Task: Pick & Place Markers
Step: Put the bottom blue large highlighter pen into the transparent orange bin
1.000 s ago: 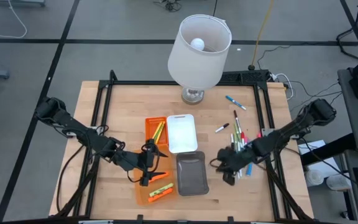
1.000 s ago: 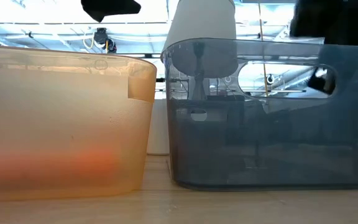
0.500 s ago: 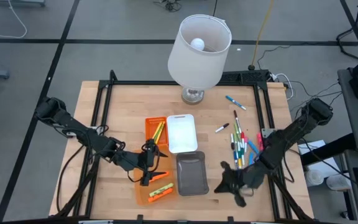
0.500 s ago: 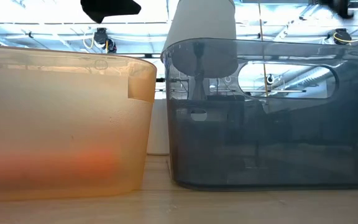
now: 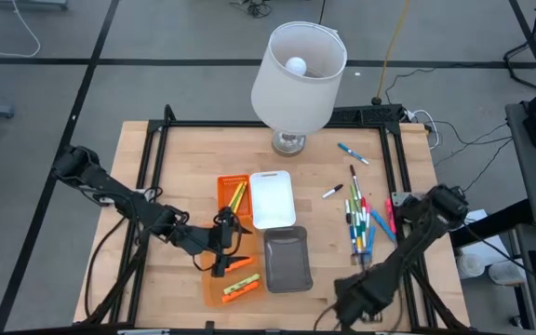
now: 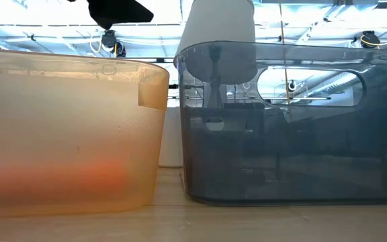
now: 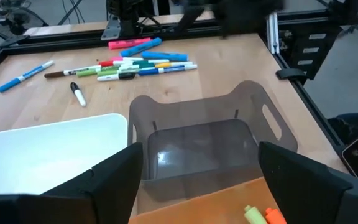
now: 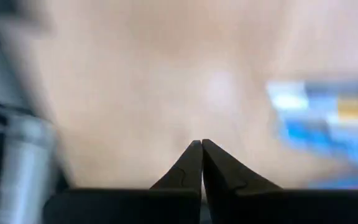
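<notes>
High view puts the right gripper point(image 5: 359, 296) at the near right edge of the counter point(image 5: 184, 158), and its wrist view shows the jaws pressed together with nothing between them. The cluster of markers point(image 5: 361, 221) lies just beyond it toward the far side, most of them with their long axes running near-to-far; that arm is plainly the closer one to them. A blue marker point(image 5: 352, 153) and a black marker point(image 5: 332, 191) lie loose farther off, toward the lamp point(image 5: 298, 79). The left gripper point(image 5: 220, 244) hangs over the orange tray point(image 5: 220, 296) at the near middle, jaws spread wide and empty, with orange and green markers in the tray beneath. Beside it sit the grey tray point(image 5: 285, 261) and the white tray point(image 5: 272, 198). My judgement: the right arm must reach back toward the far side and part its jaws across a marker's width.
</notes>
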You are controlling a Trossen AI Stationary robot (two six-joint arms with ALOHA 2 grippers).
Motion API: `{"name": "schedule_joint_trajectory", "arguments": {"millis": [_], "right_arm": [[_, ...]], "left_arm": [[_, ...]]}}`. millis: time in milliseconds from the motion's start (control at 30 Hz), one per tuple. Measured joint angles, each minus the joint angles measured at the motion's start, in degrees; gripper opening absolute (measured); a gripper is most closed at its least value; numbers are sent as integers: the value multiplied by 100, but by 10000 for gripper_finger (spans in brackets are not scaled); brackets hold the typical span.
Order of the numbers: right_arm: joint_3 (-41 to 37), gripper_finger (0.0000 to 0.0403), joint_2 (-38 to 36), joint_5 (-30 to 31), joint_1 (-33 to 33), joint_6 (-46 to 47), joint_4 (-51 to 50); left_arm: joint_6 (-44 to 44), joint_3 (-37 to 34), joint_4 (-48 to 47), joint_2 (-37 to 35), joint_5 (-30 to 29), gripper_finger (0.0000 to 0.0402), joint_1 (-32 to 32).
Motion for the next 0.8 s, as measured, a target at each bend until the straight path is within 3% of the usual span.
{"name": "schedule_joint_trajectory", "arguments": {"millis": [400, 533, 800], "right_arm": [[-3004, 0, 26, -1250, -850, 1490, 4], [-3457, 0, 22, -1428, -1237, 1753, 170], [-3687, 0, 7, -931, -1978, 1526, 1008]], "left_arm": [[75, 0, 24, -2, -2, 309, 15], [73, 0, 27, -2, -4, 306, 15], [59, 0, 23, -2, -7, 319, 15]]}}
